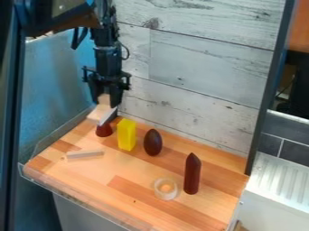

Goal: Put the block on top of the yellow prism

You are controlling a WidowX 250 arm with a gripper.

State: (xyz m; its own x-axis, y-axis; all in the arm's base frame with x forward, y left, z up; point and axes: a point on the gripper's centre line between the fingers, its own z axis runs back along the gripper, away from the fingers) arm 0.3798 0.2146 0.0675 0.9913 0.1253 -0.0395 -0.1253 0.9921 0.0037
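the block is up in the air at the counter's back left corner, pinched by its upper end between the jaws of the black gripper – its pale lower part juts out below them at a slant, which probably leaves the underside free to be set down on something. the yellow prism stands upright on the counter, near the block but lower and to the right in the view, so the next move likely calls for a short shift across, then a gentle lowering. its top looks small, so a tilted block could slide off or tip it. in the view, a dark red piece is just below the block, perhaps worth clearing by staying high. a dark egg-shaped piece stands on the prism's other side – a swing too far might knock it. farther out are a pale flat bar, a small round cup and a pointed dark red column.
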